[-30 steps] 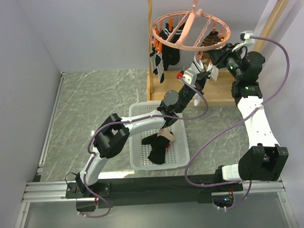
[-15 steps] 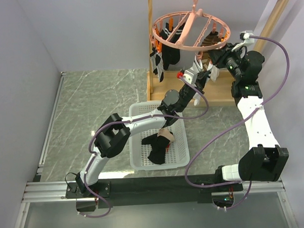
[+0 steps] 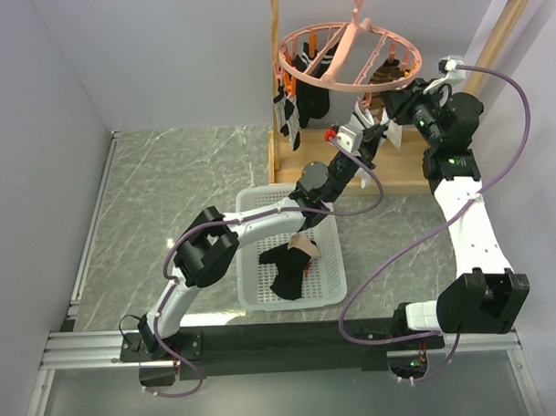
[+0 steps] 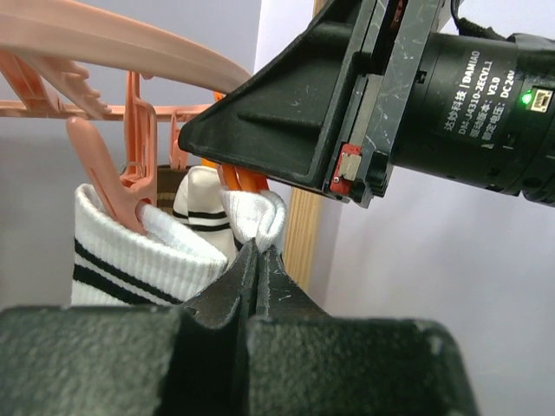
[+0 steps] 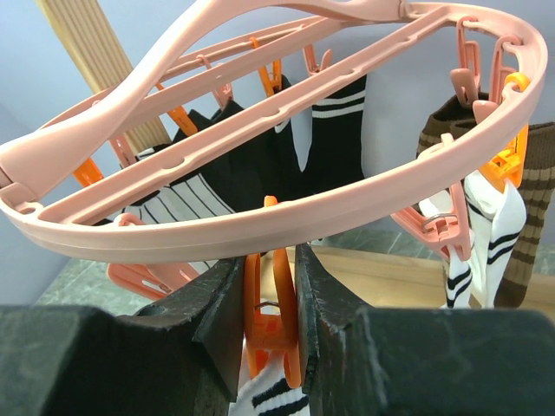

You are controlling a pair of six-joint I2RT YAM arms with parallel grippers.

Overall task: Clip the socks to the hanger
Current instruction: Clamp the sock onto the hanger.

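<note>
We see two arms and two pincers, both raised to the one pink hanger [image 5: 286,217]. The left pincer [image 4: 256,253] has its tips pressed together, pinching the cuff of a white sock [image 4: 260,212] that rises just above them. Beside that cuff, to the left of the pincer, we count two more white cuffs with black stripes; the nearer striped sock [image 4: 130,256] hangs from a pink clip [image 4: 104,178]. The right pincer [image 5: 270,277] stands narrow, its two fingers squeezing one orange clip [image 5: 264,334] that hangs from the ring directly above it. Beyond this pincer several black socks hang from the far rim, though we cannot count them exactly. To its right hang one white striped sock and one brown striped sock [image 5: 520,204]. Well below both pincers, one white basket [image 3: 290,303] sits on the desk [image 3: 186,184]. It holds two loose socks, one black sock [image 3: 285,276] and one tan sock [image 3: 304,246]. The hanger hangs from one wooden rack [image 3: 507,26].
</note>
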